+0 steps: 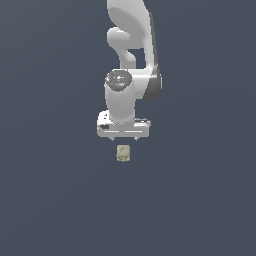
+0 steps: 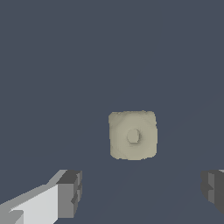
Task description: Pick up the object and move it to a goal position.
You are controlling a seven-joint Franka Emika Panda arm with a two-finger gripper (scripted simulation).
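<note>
A white robot arm reaches down from the upper middle of the exterior view over a plain dark blue-grey surface. Its gripper (image 1: 123,137) hangs with the wide white hand body facing the camera and two short fingertips poking from its underside. The fingers are spread wide apart and hold nothing.

The object (image 1: 123,153) is a small beige block with rounded corners and faint darker marks. In the exterior view it sits at 6 o'clock from the gripper, just beside it, with a thin strip of dark background showing between the fingertips and the block. Whether the block rests on the surface or how high the gripper stands above it cannot be told, since the ground has no visible edge or shadow.

In the wrist view the object (image 2: 133,135) shows as a nearly square face with a small raised knob at its centre. It has no clear long axis. The two dark finger pads (image 2: 72,192) appear at the frame's lower edge, one on each side, and the block lies ahead of the line joining them, not yet between them. The gap between the pads is much wider than the block.

The coming move likely calls for shifting the gripper towards the block, so it sits between the fingers, before closing.
</note>
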